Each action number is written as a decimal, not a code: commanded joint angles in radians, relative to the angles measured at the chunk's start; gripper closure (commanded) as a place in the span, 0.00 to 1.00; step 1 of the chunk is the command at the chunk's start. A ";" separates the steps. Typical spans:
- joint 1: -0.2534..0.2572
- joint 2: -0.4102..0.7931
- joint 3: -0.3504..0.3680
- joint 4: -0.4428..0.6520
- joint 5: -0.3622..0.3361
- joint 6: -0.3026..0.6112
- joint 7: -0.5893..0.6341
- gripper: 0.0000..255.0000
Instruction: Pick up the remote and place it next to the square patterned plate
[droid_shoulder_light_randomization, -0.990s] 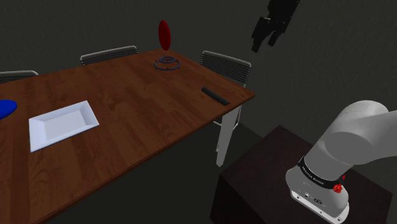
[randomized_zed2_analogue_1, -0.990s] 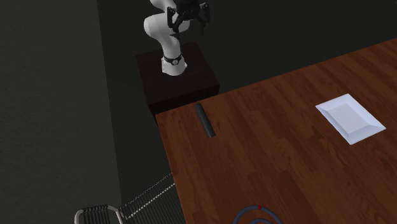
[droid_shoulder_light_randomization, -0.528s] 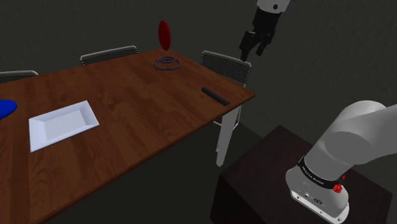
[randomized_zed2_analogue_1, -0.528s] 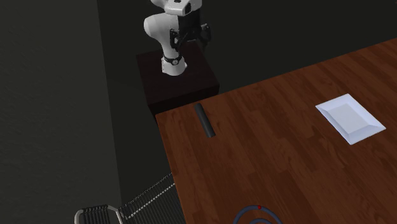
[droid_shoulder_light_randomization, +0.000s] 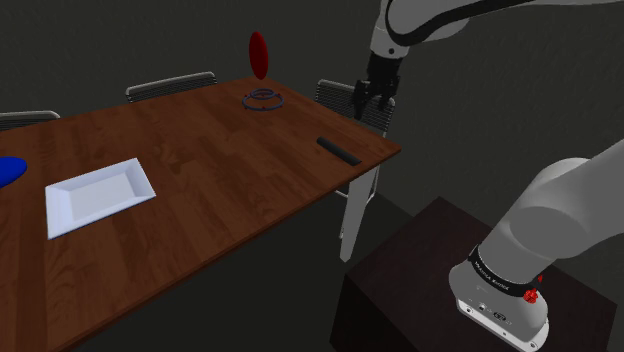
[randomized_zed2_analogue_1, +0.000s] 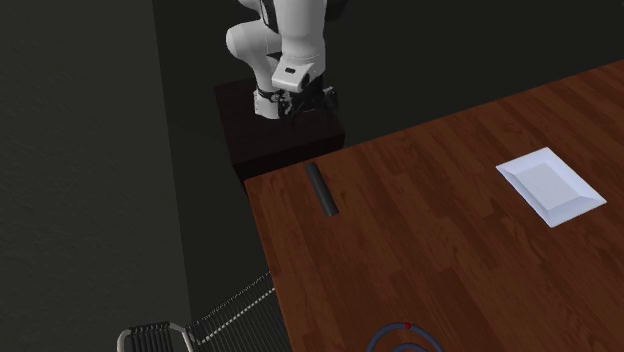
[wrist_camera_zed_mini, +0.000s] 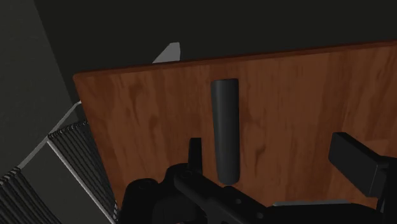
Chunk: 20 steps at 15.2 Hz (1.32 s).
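**Q:** Any readable text, brand or number anywhere?

**A:** Nope, nothing legible. Just a row of tiny pale marks on the dark band (droid_shoulder_light_randomization: 497, 272) low on the white arm (droid_shoulder_light_randomization: 565, 205) in the shoulder view, too small to make out. Little red dot (droid_shoulder_light_randomization: 531, 295) right beside that band, no symbol discernible on it either.
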 joint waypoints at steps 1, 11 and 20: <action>-0.001 0.075 -0.009 0.013 0.009 0.047 -0.011 0.00; -0.002 0.454 -0.029 0.139 0.075 0.215 -0.065 0.00; 0.001 0.517 -0.024 0.104 0.085 0.313 -0.071 0.00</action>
